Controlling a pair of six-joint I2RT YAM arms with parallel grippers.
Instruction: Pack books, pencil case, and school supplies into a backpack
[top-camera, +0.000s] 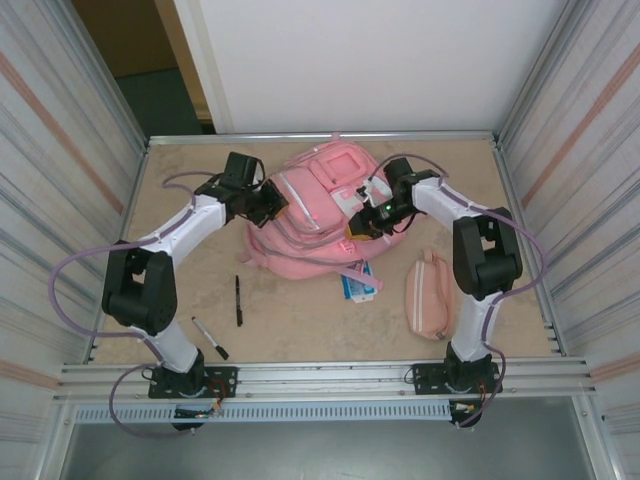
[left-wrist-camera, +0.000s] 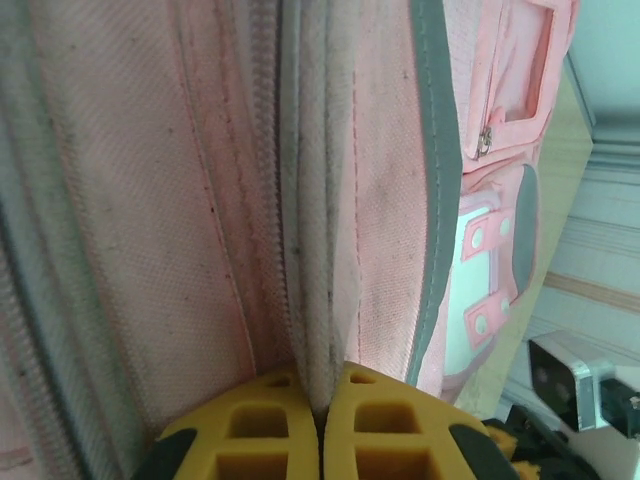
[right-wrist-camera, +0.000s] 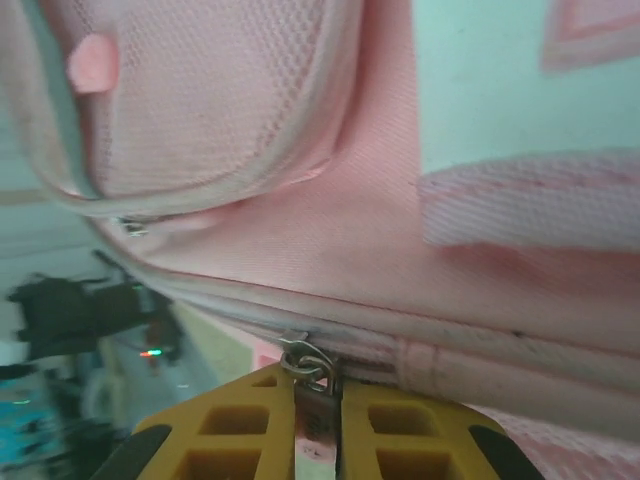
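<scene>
Metal zip pull (right-wrist-camera: 305, 358) is sitting loosely in the right gripper (right-wrist-camera: 318, 420). The left gripper (left-wrist-camera: 320, 420) clamps the backpack (top-camera: 310, 215) by its seam, likely bracing it for unzipping. It lies on the tabletop (top-camera: 300, 325) toward the far edge, and the pencil case (top-camera: 430, 295) waits near the right edge.

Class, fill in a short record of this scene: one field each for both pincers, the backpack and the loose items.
Left pincer: shut on a fold of the backpack beside a zip
Right pincer: opening around a metal zip pull
Backpack: lying on the table between the arms
Pencil case: on the table, right of the backpack
Packet: at the backpack's near edge
Pens: two, on the table left of the packet
</scene>
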